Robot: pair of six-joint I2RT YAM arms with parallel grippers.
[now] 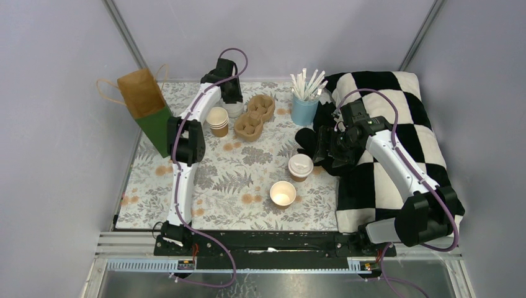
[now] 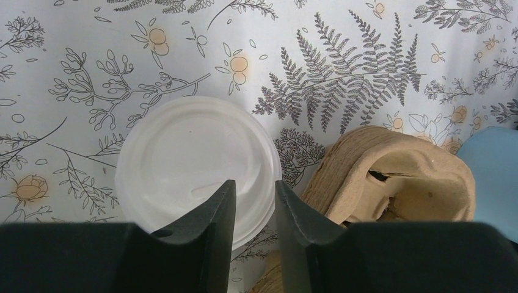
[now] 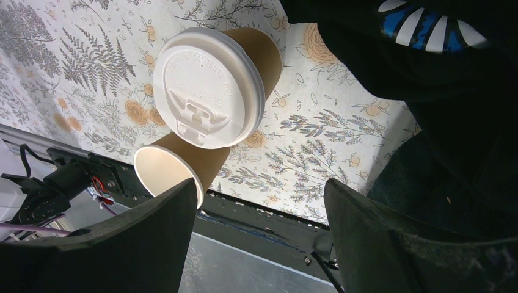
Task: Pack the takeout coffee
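Left jaws slightly parted, empty, over a far lid (image 2: 189, 159); right jaws wide apart, empty, by the lidded cup (image 3: 211, 85) and open cup (image 3: 166, 168).

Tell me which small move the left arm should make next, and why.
Probably lower the left pincer a little and close it on the rim of the white lid beneath it. Its jaws stand slightly apart over that lid, and one paper cup has no lid, while the other cup is already covered.
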